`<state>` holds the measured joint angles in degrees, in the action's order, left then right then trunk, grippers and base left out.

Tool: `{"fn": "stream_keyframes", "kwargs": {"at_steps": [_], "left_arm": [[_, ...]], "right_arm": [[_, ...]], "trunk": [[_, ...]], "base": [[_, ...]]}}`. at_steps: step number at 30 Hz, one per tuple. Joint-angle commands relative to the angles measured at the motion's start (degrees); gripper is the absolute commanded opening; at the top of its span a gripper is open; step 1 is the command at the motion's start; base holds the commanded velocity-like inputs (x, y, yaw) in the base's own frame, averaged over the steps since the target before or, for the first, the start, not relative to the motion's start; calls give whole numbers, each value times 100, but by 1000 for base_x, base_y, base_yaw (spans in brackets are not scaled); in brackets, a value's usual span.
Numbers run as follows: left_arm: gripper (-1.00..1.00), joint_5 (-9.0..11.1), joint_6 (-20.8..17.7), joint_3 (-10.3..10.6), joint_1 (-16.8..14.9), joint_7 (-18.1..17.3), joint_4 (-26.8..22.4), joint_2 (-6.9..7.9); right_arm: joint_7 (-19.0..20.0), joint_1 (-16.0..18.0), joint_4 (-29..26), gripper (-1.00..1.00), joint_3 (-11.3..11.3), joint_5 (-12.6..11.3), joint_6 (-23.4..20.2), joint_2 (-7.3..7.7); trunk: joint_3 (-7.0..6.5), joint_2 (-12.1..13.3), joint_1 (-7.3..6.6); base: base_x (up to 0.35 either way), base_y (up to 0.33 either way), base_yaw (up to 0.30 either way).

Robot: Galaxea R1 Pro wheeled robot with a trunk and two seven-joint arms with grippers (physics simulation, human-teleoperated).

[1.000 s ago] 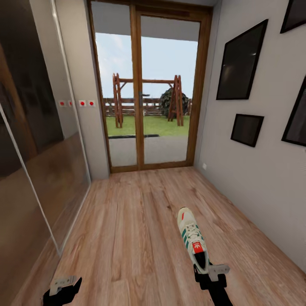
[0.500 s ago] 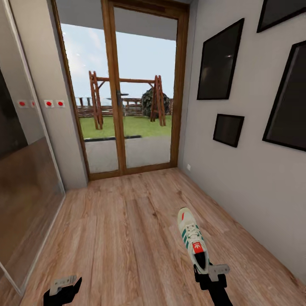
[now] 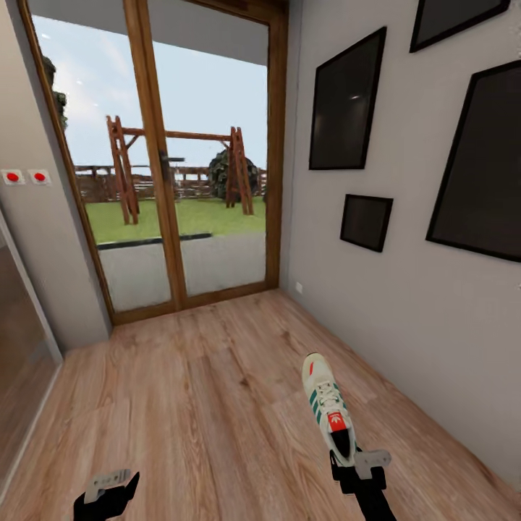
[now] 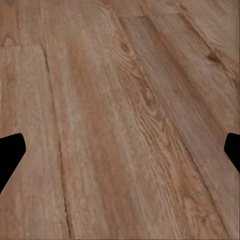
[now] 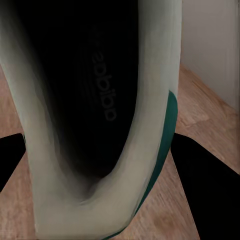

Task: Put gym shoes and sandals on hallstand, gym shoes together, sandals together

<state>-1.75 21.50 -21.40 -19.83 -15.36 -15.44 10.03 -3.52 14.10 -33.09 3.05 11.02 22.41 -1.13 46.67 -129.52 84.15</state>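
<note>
We carry one gym shoe [image 3: 327, 407] by its heel, the right gripper [image 3: 354, 463] clamped on the collar, toe pointing ahead above the corridor floor [image 3: 202, 405]. The left gripper [image 3: 108, 486] hangs empty, its fingers spread over bare planks. To do this well, we judge, keep the grip firm and the shoe level while turning to find the rack. Ahead: a wood-framed glass door [image 3: 155, 166]; dark picture frames [image 3: 346, 101] on the grey wall. The heel contact itself is hard to make out.
</note>
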Motion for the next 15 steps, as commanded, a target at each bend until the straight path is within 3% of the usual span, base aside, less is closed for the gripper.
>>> {"fn": "stream_keyframes", "kwargs": {"at_steps": [1,10,15], "left_arm": [[100,-18,12,-48,-4,-46,5,-1],[100,-18,12,-50,-4,-46,5,-1],[100,-17,12,-49,-4,-46,5,-1]], "right_arm": [[-8,5,4,-100,29,58,18,-8],[-6,5,4,-100,26,58,18,-10],[-8,5,4,-100,28,58,18,-10]], "trunk": [[6,-2,2],[6,-2,2],[6,-2,2]], "base": [[312,193,-266],[265,228,-266],[42,39,-266]]}}
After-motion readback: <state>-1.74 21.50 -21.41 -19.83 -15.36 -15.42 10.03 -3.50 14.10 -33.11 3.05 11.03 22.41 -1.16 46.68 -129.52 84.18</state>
